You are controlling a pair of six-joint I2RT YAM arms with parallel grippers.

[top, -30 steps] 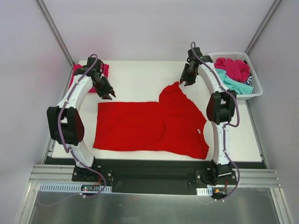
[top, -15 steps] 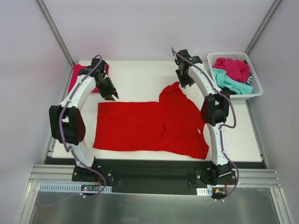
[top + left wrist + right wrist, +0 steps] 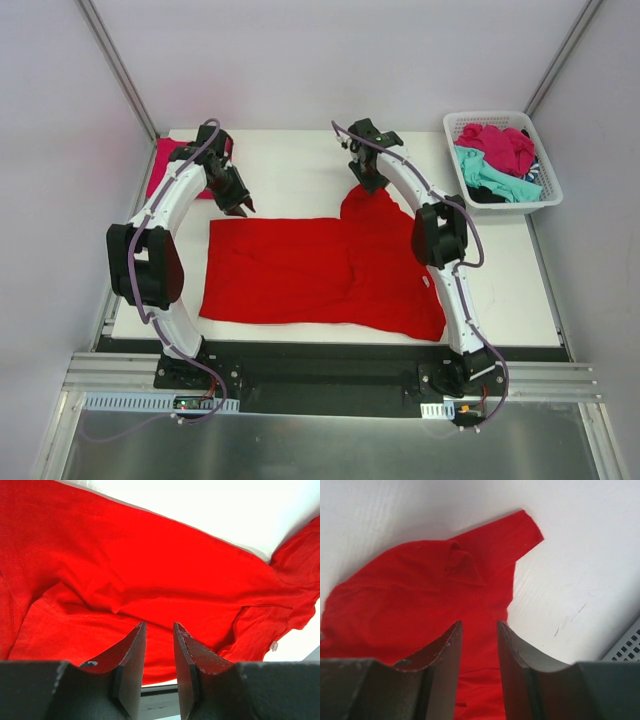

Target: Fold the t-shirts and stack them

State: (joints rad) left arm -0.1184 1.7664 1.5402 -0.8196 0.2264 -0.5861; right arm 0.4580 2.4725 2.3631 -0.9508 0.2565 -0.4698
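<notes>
Both left fingers (image 3: 131, 665) and right fingers (image 3: 445, 665) hang parted near the red t-shirt (image 3: 300, 270) (basket (image 3: 495, 116): overhead and right wrist views).

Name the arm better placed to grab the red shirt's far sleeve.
Right. The right gripper hangs over that sleeve of the red shirt; the left gripper sits at its far left corner.
</notes>
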